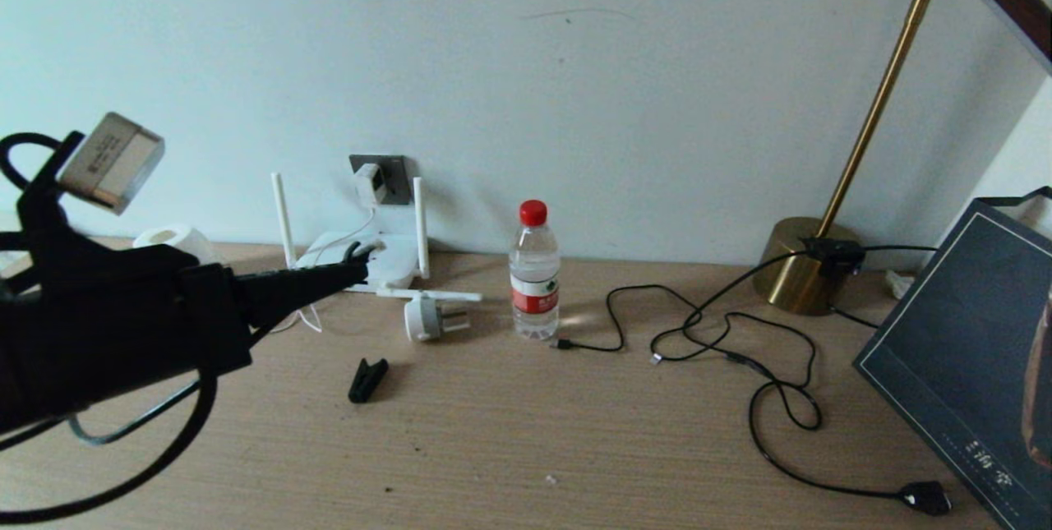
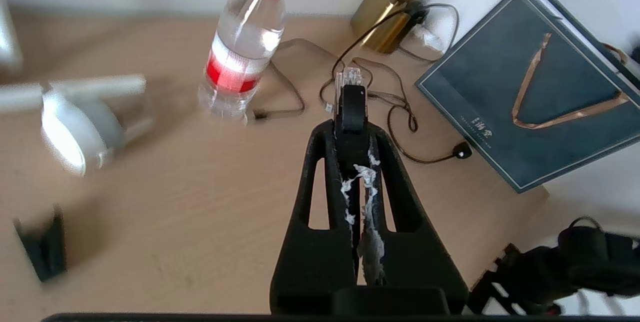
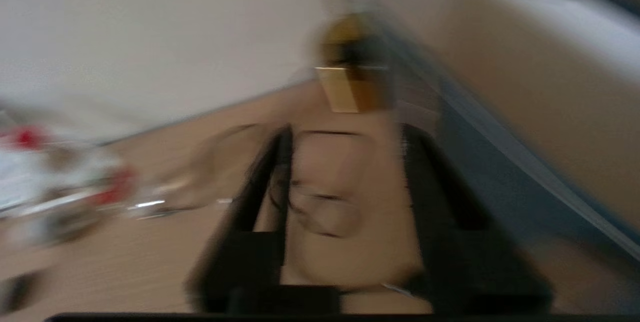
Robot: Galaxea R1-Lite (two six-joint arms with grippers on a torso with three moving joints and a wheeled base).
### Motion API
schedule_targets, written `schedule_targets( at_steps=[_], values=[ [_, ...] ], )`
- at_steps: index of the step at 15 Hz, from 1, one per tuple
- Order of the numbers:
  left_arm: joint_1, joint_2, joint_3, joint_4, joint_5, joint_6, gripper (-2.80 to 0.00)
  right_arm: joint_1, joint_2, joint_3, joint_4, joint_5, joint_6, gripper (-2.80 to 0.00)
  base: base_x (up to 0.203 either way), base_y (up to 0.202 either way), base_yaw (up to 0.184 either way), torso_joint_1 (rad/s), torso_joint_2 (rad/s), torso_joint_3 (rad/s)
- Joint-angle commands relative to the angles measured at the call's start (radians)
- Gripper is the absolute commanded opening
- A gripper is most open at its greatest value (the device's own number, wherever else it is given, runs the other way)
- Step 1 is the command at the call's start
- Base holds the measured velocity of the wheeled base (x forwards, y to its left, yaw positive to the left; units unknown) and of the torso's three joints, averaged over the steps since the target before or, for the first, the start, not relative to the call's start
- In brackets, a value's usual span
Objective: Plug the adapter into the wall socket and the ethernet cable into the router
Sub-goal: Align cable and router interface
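The adapter (image 1: 370,182) sits plugged into the dark grey wall socket (image 1: 393,178), and its thin white cord hangs down to the router (image 1: 393,265). The router lies flat against the wall with white antennas. My left gripper (image 1: 355,252) reaches over the router's near-left corner. It is shut on the tip of the ethernet cable (image 2: 352,105), whose clear clip connector (image 2: 353,74) sticks out past the fingertips. The thick black cable loops under my left arm (image 1: 168,452). My right gripper (image 3: 346,135) shows only in the two wrist views, open and empty above the table near the lamp.
A round grey-white plug (image 1: 427,318) lies just in front of the router, with a black clip (image 1: 367,380) nearer me. A water bottle (image 1: 534,271) stands mid-table. Thin black cords (image 1: 740,341) sprawl to the right, near a brass lamp base (image 1: 809,267) and a dark bag (image 1: 962,349).
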Motion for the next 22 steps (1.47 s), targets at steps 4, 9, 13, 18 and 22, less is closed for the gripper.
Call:
schedule_targets(
  at_steps=[4, 9, 13, 18, 22],
  values=[
    [-0.004, 0.012, 0.06, 0.002, 0.199, -0.04, -2.8, -0.169, -0.439, 0.3, 0.001, -0.001, -0.162, -2.8, 0.0, 0.0, 0.0, 0.0, 0.0, 0.0],
    [0.008, 0.17, 0.149, -0.002, 0.53, 0.137, -2.8, -0.206, -0.707, 0.626, -0.005, 0.175, -0.37, -2.8, 0.0, 0.0, 0.0, 0.0, 0.0, 0.0],
    [0.106, 0.315, 0.171, -0.103, 0.54, 0.171, -2.8, -0.213, -0.723, 0.658, -0.045, 0.222, -0.393, -2.8, 0.0, 0.0, 0.0, 0.0, 0.0, 0.0],
    [0.201, 0.566, 0.168, -0.346, 0.473, 0.205, -2.8, -0.213, -0.723, 0.671, -0.081, 0.223, -0.281, -2.8, 0.0, 0.0, 0.0, 0.0, 0.0, 0.0],
    [0.224, 0.697, 0.139, -0.465, 0.463, 0.208, -2.8, -0.213, -0.723, 0.669, -0.072, 0.225, -0.004, -2.8, 0.0, 0.0, 0.0, 0.0, 0.0, 0.0]
  ],
)
